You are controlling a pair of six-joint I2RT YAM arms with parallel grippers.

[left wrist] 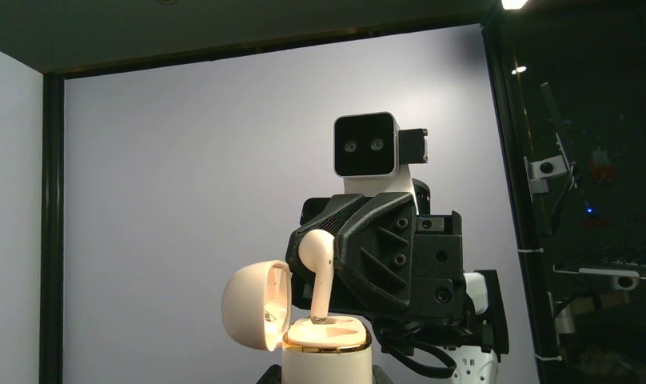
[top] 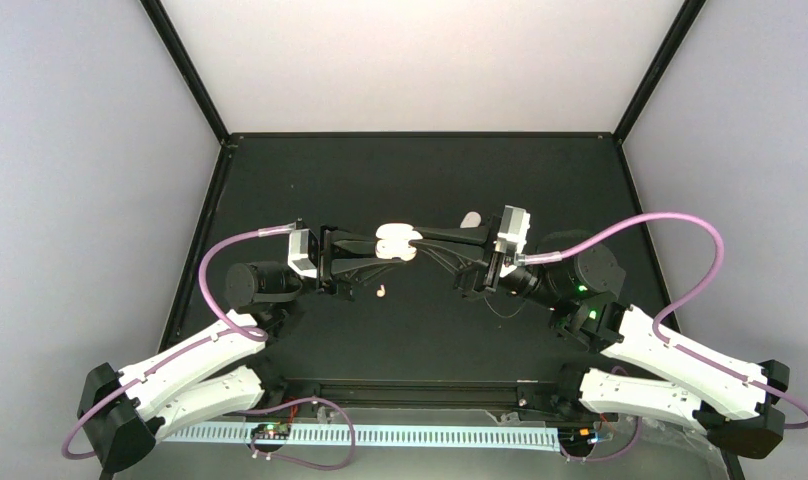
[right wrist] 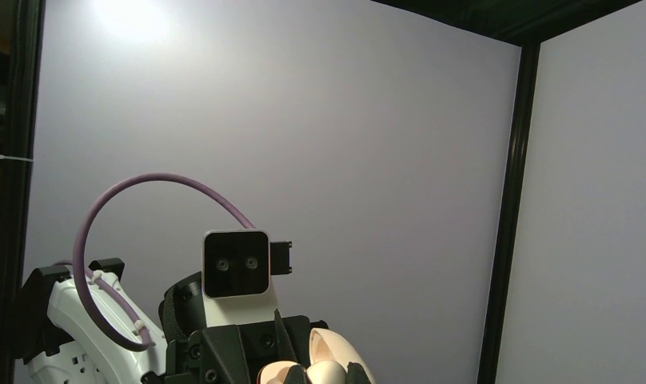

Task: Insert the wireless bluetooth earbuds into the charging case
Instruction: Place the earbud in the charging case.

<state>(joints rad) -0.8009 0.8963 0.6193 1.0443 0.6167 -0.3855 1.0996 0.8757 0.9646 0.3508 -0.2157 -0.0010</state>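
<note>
My left gripper (top: 378, 246) is shut on the body of the cream-white charging case (left wrist: 326, 356) and holds it upright above the table with its lid (left wrist: 254, 306) swung open to the back. My right gripper (top: 414, 243) is shut on a pale earbud (left wrist: 318, 268), head up. The earbud's stem tip touches the left slot of the case's top insert. In the right wrist view the earbud's head (right wrist: 324, 370) sits between my fingertips at the bottom edge, with the case lid (right wrist: 348, 352) behind it. A second tiny earbud (top: 381, 291) lies on the dark table below the grippers.
A small white oblong object (top: 470, 219) lies on the black table (top: 420, 170) just behind my right gripper. Pale walls and black frame posts (top: 193, 80) enclose the table on three sides. Purple cables (top: 670, 225) loop over both arms.
</note>
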